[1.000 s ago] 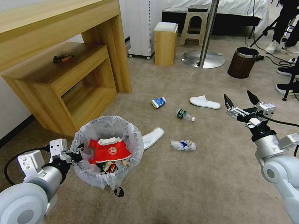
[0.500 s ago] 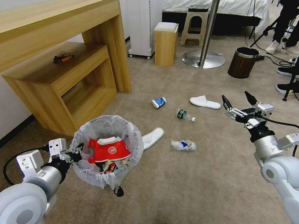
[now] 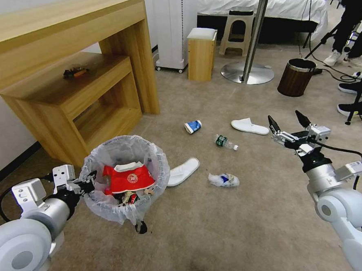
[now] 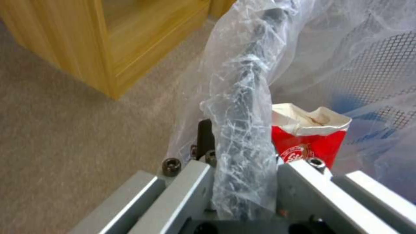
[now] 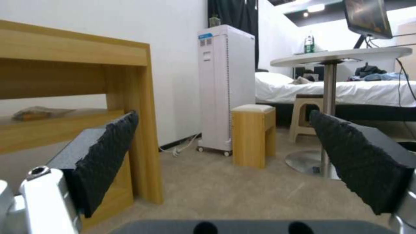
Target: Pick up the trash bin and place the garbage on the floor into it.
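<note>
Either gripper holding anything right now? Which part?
Left gripper clamps the trash bin by its bag-covered rim. Right gripper is open, holding nothing.

We see our left arm reaching forward low on our left side, wrist tilted downward, the left gripper [image 3: 87, 185] clamped on the bag-wrapped rim of the trash bin [image 3: 111, 205]; in the left wrist view both metal jaws press that rim from either side. Our right arm extends forward on our right, forearm angled upward, the right gripper [image 3: 287, 122] held in the air with its black fingers [image 5: 108, 156] spread wide and nothing between them.
</note>
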You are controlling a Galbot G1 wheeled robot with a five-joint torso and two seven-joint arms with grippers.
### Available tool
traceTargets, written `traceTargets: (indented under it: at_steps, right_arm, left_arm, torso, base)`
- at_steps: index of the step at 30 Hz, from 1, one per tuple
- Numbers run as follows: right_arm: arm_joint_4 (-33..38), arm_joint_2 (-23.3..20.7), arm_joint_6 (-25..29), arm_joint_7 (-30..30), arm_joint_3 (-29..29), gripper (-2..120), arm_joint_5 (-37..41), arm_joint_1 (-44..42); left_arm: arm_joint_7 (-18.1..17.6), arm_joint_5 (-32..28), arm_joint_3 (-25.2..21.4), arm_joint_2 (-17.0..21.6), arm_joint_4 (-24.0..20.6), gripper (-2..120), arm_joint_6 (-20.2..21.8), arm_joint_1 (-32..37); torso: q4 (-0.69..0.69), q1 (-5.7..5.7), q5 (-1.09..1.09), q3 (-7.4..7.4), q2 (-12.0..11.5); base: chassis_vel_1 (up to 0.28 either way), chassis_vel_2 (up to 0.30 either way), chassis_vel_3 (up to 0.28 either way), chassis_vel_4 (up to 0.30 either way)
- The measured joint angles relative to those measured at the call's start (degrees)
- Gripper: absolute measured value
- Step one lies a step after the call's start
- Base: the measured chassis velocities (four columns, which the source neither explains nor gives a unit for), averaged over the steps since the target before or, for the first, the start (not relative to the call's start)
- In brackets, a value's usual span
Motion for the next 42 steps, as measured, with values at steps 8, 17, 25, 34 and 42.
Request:
traceTargets:
  at_steps: [8, 17, 25, 34, 42]
  right_arm:
    - [-0.1, -0.1, 0.3, -0.2, -0.1, 100, 0.0, 0.1]
    - [-0.4, -0.1, 0.6, -0.6, -0.1, 100, 0.0, 0.2]
    - [-0.5, -0.1, 0.7, -0.7, -0.2, 100, 0.0, 0.2]
    - [-0.5, -0.2, 1.2, -0.7, -0.4, 100, 0.1, 0.1]
    - [-0.1, -0.3, 1.3, -0.9, -0.6, 100, 0.2, 0.0]
  left_arm:
    - [0.1, -0.1, 0.3, 0.0, 0.1, 0, 0.0, -0.1]
    - [0.2, 0.1, 0.5, 0.0, 0.1, 0, 0.1, 0.0]
    - [0.3, 0.1, 0.5, 0.1, -0.1, 0, 0.1, 0.3]
    - [0.4, 0.2, 0.6, 0.0, -0.2, 0, 0.1, 0.4]
    - [0.5, 0.2, 0.4, 0.0, -0.5, 0, 0.1, 0.5]
  torso:
    - [0.00, 0.00, 0.00, 0.00, 0.0]
    - [0.01, 0.00, 0.02, 0.00, 0.0]
    - [0.00, 0.00, 0.00, -0.01, 0.0]
    - [0.02, 0.01, 0.01, 0.01, 0.0]
    - [0.00, 0.00, 0.00, -0.01, 0.0]
  base:
    - [-0.134, 0.133, 0.138, -0.124]
    - [-0.170, 0.156, 0.151, -0.143]
    - [-0.158, 0.155, 0.140, -0.151]
    - [-0.129, 0.143, 0.142, -0.140]
    - [-0.016, 0.017, 0.025, -0.009]
